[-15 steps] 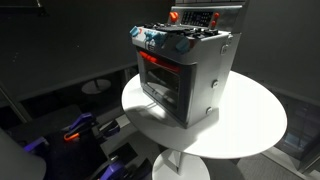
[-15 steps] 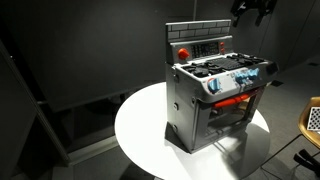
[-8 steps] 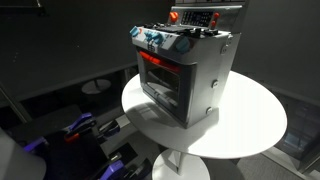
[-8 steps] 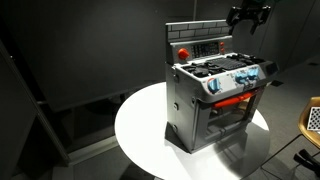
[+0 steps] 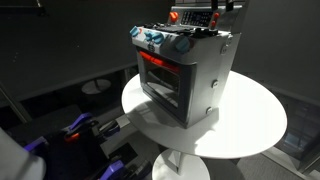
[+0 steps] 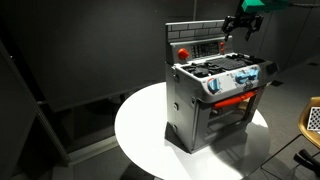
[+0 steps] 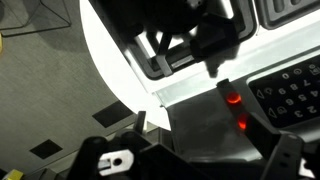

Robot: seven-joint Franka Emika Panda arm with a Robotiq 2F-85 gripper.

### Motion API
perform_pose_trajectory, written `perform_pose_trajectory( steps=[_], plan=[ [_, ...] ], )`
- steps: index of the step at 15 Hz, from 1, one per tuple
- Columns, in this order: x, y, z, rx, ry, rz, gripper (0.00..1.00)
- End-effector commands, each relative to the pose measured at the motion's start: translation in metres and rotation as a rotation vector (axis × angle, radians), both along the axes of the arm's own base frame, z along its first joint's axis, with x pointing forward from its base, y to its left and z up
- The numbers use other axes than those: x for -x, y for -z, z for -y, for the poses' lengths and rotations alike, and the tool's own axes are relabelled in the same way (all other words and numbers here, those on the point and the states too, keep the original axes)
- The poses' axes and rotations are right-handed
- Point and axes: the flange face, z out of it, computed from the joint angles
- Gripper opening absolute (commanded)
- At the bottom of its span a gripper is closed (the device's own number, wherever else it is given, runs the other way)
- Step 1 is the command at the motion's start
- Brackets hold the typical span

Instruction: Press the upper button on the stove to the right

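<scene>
The stove [image 6: 215,95] stands on the round white table [image 6: 140,130], nearer one edge than the middle. The gripper [image 6: 243,31] hovers just above one end of the stove's raised back panel, jaws spread wide and empty. The wrist view shows two red buttons [image 7: 232,98] on the panel.

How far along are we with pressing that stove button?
Approach looks done: the hand hovers by the raised back panel of the small silver toy stove. In hand: aiming at the two red buttons. Left: the press itself; nothing touches them.
</scene>
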Motion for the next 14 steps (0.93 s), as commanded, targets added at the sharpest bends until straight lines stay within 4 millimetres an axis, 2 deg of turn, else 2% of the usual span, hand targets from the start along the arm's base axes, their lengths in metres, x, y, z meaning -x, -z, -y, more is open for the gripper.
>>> perform_pose_trajectory(
  steps=[1, 8, 14],
  plan=[
    [-0.013, -0.002, -0.002, 0.006, 0.020, 0.014, 1.00],
    [-0.024, 0.007, 0.000, 0.004, 0.035, 0.000, 1.00],
    [-0.025, 0.009, 0.001, 0.003, 0.037, -0.005, 1.00]
  ],
)
